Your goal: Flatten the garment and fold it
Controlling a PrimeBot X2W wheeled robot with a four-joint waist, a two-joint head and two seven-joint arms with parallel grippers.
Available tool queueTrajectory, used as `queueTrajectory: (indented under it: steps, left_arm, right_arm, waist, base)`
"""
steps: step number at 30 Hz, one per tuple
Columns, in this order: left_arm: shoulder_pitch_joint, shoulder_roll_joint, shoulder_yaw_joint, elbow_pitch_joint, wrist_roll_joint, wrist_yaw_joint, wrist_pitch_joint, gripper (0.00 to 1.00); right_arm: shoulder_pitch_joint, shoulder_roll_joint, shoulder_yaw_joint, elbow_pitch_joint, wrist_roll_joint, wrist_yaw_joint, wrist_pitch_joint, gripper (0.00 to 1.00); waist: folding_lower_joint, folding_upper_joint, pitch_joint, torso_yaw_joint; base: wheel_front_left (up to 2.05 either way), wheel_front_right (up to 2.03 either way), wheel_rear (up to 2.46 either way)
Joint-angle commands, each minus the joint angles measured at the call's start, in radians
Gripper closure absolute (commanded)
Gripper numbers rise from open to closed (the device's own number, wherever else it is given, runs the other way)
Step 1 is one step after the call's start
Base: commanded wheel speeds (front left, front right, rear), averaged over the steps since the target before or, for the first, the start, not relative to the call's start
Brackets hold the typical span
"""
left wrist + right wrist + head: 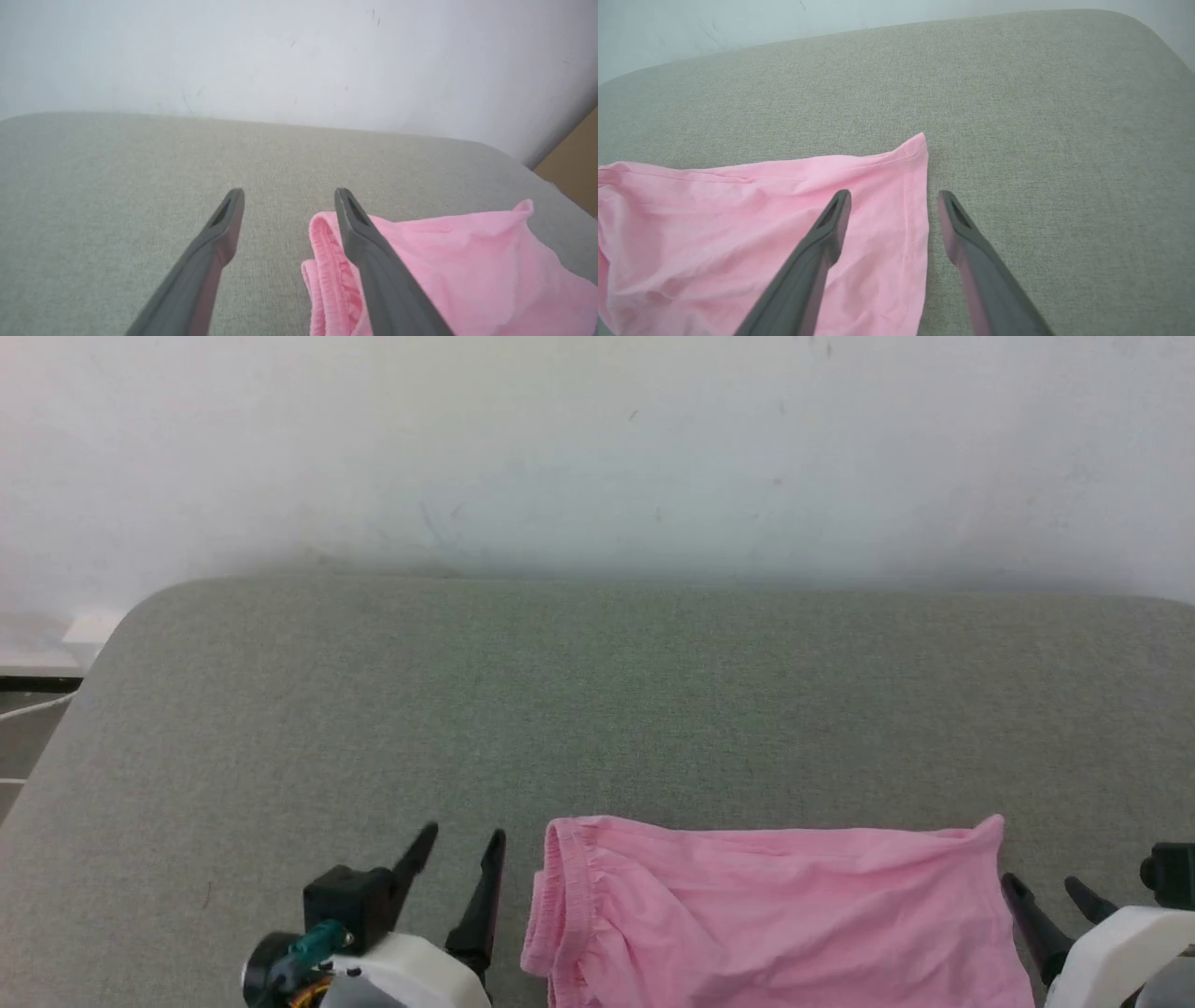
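The pink garment (775, 915) lies spread on the grey-green padded surface (597, 709) at the bottom middle of the head view, its gathered waistband on the left and a hemmed edge on the right. My left gripper (462, 840) stands open just left of the waistband, nothing between its fingers. In the left wrist view the left gripper (288, 192) shows its right finger over the garment (467, 266) edge. My right gripper (1041, 885) is open just right of the hemmed corner. In the right wrist view the right gripper (894, 193) straddles the hem of the garment (738, 224) from above.
A pale wall (597, 448) rises behind the padded surface. The surface's rounded left corner (140, 616) drops to a floor strip with a white cable (33, 709). A brown board (574, 168) stands past the surface's right end in the left wrist view.
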Motion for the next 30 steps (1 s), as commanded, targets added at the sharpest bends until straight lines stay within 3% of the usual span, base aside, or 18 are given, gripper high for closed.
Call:
queueTrajectory:
  steps: [1, 6, 13, 18, 28, 29, 30]
  left_arm:
    - [-0.001, 0.01, 0.003, -0.011, 0.032, 0.007, -0.038, 0.0]
    - [-0.028, 0.066, -0.028, 0.012, 0.272, 0.088, -0.185, 0.0]
    - [0.026, -0.005, 0.038, -0.051, 0.36, 0.185, -0.21, 0.0]
    - [0.086, -0.051, 0.11, -0.07, 0.364, 0.167, -0.21, 0.0]
    - [0.101, -0.124, 0.182, -0.053, 0.426, 0.068, -0.21, 0.0]
    - [0.1, -0.129, 0.184, -0.048, 0.431, 0.056, -0.21, 0.0]
    - [0.099, -0.134, 0.186, -0.042, 0.436, 0.047, -0.21, 0.0]
  right_arm:
    - [0.012, -0.005, -0.002, 0.001, 0.007, -0.001, -0.009, 0.0]
    - [0.017, -0.01, 0.004, 0.057, 0.019, -0.001, -0.05, 0.0]
    - [0.01, 0.015, -0.03, 0.151, 0.013, -0.001, -0.075, 0.0]
    - [0.004, 0.035, -0.043, 0.21, 0.019, -0.001, -0.064, 0.0]
    - [-0.01, 0.04, 0.046, 0.288, 0.11, -0.001, -0.007, 0.0]
    - [-0.01, 0.037, 0.06, 0.295, 0.119, -0.001, 0.0, 0.28]
    - [-0.01, 0.035, 0.072, 0.302, 0.127, -0.001, 0.005, 0.67]
  waist:
    - [0.0001, 0.0, 0.004, 0.007]
    - [0.0001, 0.0, 0.013, 0.018]
    - [0.0001, 0.0, 0.033, 0.041]
    - [0.0001, 0.0, 0.044, 0.056]
    - [0.0001, 0.0, 0.07, 0.081]
    - [0.0001, 0.0, 0.072, 0.083]
    - [0.0001, 0.0, 0.073, 0.084]
  base:
    - [0.0, 0.0, 0.0]
    - [0.0, 0.0, 0.0]
    - [0.0, 0.0, 0.0]
    - [0.0, 0.0, 0.0]
    - [0.0, 0.0, 0.0]
    - [0.0, 0.0, 0.0]
    - [0.0, 0.0, 0.0]
